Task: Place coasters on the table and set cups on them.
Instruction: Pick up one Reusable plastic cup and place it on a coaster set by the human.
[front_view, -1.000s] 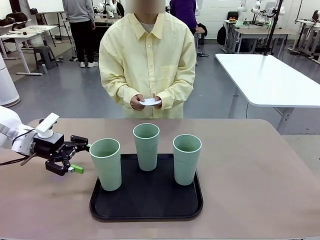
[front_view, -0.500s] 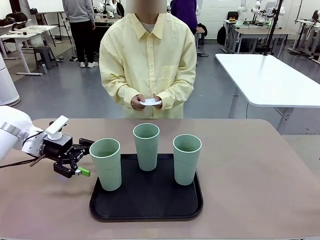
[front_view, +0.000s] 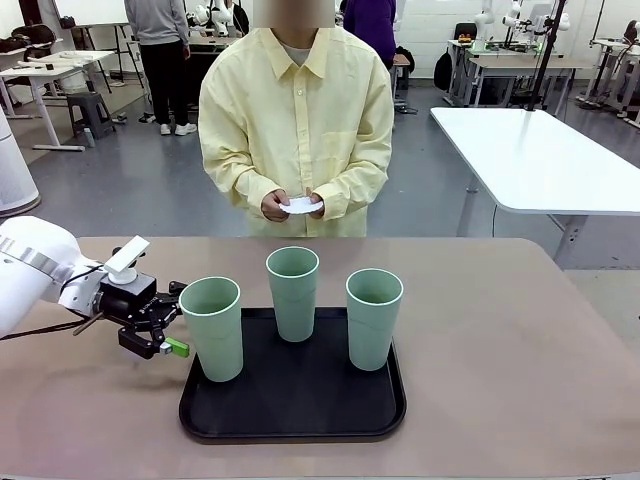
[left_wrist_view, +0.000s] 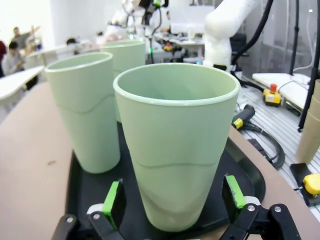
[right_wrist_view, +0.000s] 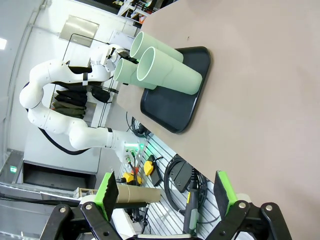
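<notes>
In the front view's lower left, the left claw (front_view: 177, 318) stands wide open at the left cup (front_view: 213, 330). In the left wrist view its green pads (left_wrist_view: 114, 200) flank the cup's lower part with slim gaps. All three cups stand upright on the black tray (front_view: 300, 420), at lower centre of the counter (front_view: 520, 340), with the middle cup (front_view: 293, 295) farthest back and the right cup (front_view: 373, 320) beside it. At upper centre, the person's hands (front_view: 275, 207) hold the white coasters (front_view: 301, 204). The right claw (right_wrist_view: 165, 195) is open, with nothing between its pads.
</notes>
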